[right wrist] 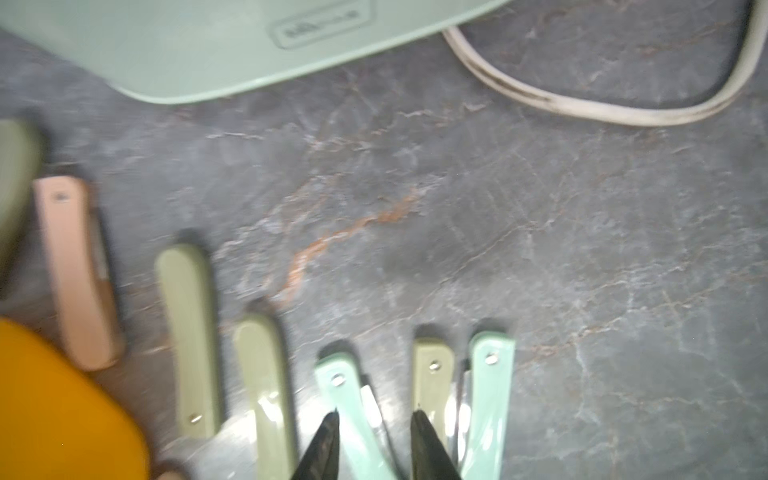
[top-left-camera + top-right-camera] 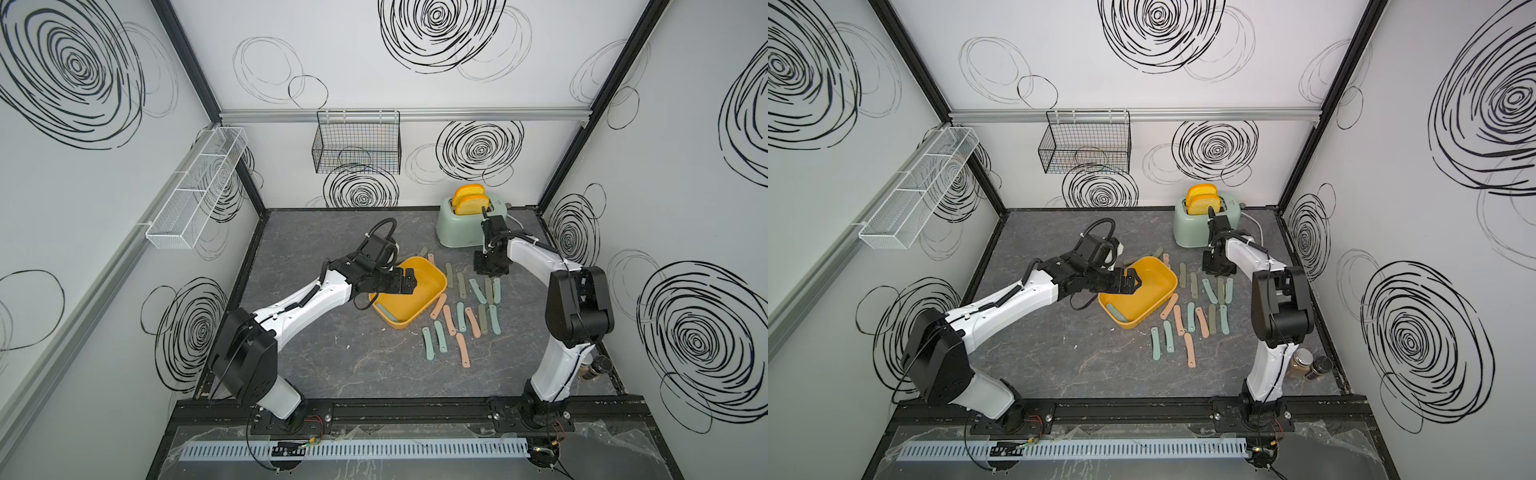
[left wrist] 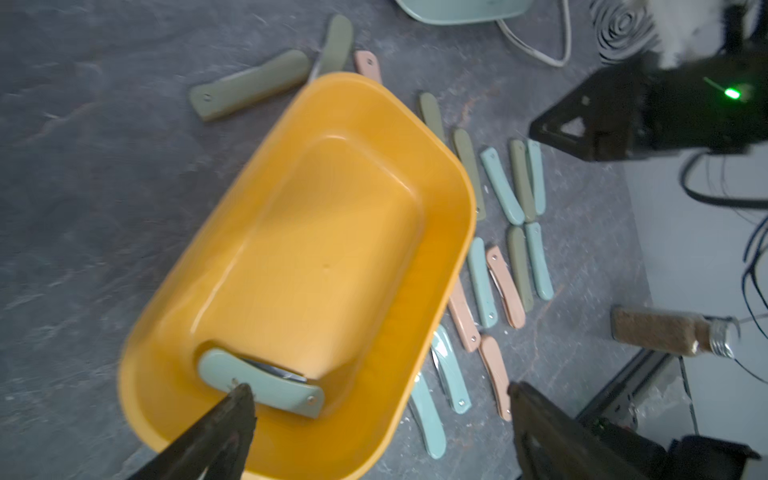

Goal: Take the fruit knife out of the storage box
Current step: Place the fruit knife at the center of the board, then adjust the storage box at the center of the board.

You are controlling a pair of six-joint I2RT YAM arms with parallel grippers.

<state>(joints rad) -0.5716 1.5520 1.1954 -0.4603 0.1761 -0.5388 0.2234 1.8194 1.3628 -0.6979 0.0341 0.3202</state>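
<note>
While hovering over the storage box with left tool spread wide, spots the fruit knife inside at seven o'clock, long axis ten-to-four; sits nearer than narrowed right tool.

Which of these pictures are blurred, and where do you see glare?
Both top views are sharp and evenly lit, with walls bowed by the wide lens. The left wrist view is mildly smeared; the storage box shows soft highlights. The right wrist view is blurriest, with bright glare on the knife handles near the right pincer.
</note>
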